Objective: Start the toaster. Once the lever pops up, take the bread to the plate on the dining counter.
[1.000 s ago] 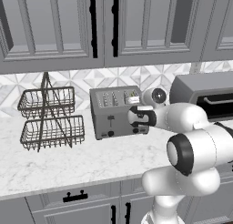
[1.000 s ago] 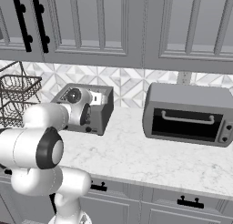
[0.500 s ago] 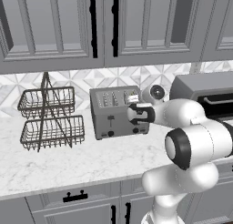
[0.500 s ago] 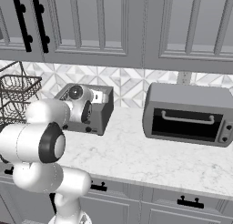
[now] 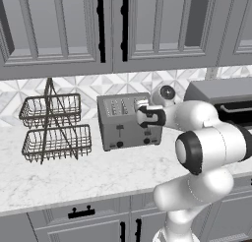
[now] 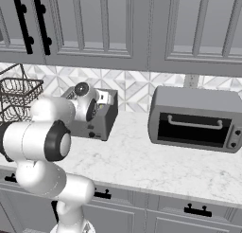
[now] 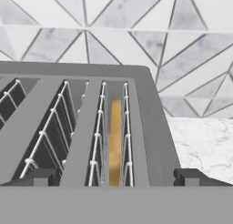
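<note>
Oven: a grey toaster oven [image 6: 194, 118] stands on the counter [image 5: 74, 174] to the right of the toaster, well apart from it.
Rack: a two-tier wire basket rack [image 5: 53, 125] stands left of the toaster, near it but not touching.
Cabinets: grey wall cabinets [image 5: 108, 29] with dark handles hang above; the tiled wall [image 7: 136, 32] runs behind the toaster.
In the way: the arm's own forearm crosses in front of the toaster's right end in the left base view; nothing lies between the pincer and the slots.
Toaster: the toaster [image 5: 129, 122] sits on the counter against the wall, levers and knobs facing outward.
Bread: the bread [image 7: 115, 141] stands upright on edge in the rightmost slot, sunk between the wire guides.
Pincer: the pincer [image 5: 142, 109] hangs just above the toaster's right end, fingers [image 7: 189, 176] spread wide, holding nothing.
Bread to pincer: in the hand view the slice lies between the two tips, below them, not touched.
</note>
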